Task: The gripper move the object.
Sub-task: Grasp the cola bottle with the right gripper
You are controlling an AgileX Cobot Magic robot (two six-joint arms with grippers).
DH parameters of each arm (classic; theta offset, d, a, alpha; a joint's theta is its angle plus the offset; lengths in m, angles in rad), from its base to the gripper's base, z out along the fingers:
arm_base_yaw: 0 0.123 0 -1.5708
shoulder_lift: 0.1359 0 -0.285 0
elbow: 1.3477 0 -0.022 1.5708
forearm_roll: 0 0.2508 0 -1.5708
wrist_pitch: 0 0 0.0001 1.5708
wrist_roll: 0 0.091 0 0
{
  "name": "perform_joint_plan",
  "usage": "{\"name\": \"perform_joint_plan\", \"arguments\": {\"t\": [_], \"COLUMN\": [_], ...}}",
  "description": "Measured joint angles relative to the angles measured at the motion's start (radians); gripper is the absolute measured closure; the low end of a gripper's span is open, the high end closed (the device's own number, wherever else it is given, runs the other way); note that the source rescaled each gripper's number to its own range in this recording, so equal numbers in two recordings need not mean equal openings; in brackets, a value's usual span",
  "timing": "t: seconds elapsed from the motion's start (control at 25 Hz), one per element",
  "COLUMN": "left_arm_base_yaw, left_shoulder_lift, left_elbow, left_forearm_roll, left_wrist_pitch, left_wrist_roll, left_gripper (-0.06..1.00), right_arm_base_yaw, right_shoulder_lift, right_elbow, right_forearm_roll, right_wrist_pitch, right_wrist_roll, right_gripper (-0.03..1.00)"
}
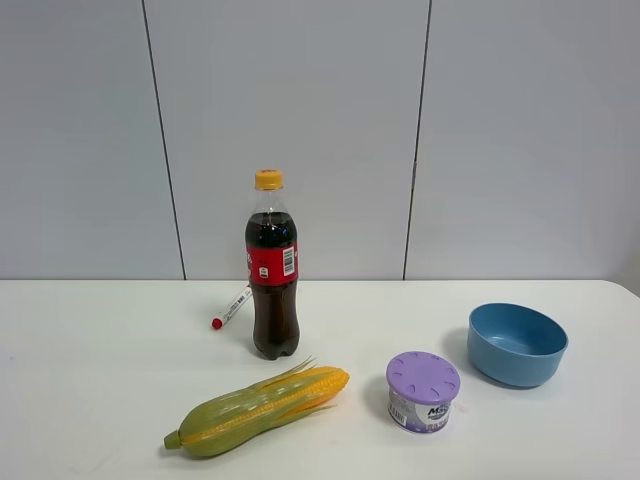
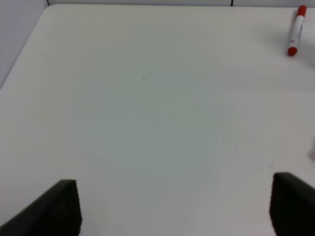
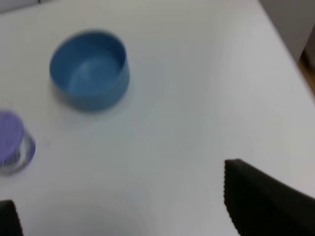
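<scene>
One white table (image 1: 100, 340) carries everything, and no part of the move looks done yet: neither arm shows in the high view, and nothing is held.

The left gripper (image 2: 177, 204) hangs over bare tabletop with its jaws spread wide and nothing between them. The right gripper (image 3: 133, 206) is likewise spread and holding nothing.

The cola bottle (image 1: 272, 265) is the tallest item. It stands upright on its base with its long axis vertical, its yellow-orange cap pointing straight up and its red label facing the high camera. It appears in neither wrist view, so it lies outside what either gripper faces. Judging by the marker, it sits well ahead of the left gripper and off to that gripper's right. The whole task is therefore left: reach, close on the bottle, carry it, let go.

The corn cob (image 1: 255, 410) lies on its side near the bottle's foot, unseen by either gripper. The blue bowl (image 3: 89, 69) sits well ahead of the right gripper. The purple-lidded tin (image 3: 12, 142) is nearer that gripper, beside the bowl but apart from it. The marker (image 2: 296, 30) lies flat, far ahead of the left gripper, close to the bottle but not touching it.
</scene>
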Motion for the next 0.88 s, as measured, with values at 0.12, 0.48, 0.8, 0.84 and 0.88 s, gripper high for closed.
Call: {"name": "perform_joint_plan", "arguments": {"t": [0.12,0.48,0.8,0.84,0.88], "left_arm_base_yaw": [0.0,0.0,0.0,0.0,0.0], "left_shoulder_lift": [0.0,0.0,0.0,0.0,0.0], "left_elbow": [0.0,0.0,0.0,0.0,0.0], "left_forearm_roll": [0.0,0.0,0.0,0.0,0.0], "left_wrist_pitch": [0.0,0.0,0.0,0.0,0.0], "left_wrist_roll": [0.0,0.0,0.0,0.0,0.0], "left_gripper": [-0.06,-0.06,-0.06,-0.06,-0.06], "right_arm_base_yaw": [0.0,0.081,0.419,0.437,0.454], "right_shoulder_lift": [0.147,0.633,1.057,1.105,1.161], "right_elbow": [-0.062,-0.171,-0.237,-0.259,-0.284], "right_forearm_roll": [0.073,0.557,0.636,0.637,0.637], "right_wrist_pitch": [-0.137,-0.51,-0.849,-0.888,-0.913], "right_wrist_roll": [-0.072,-0.653,-0.945,-0.947,-0.949], "right_gripper": [0.32,0.32,0.07,0.04,0.01]}}
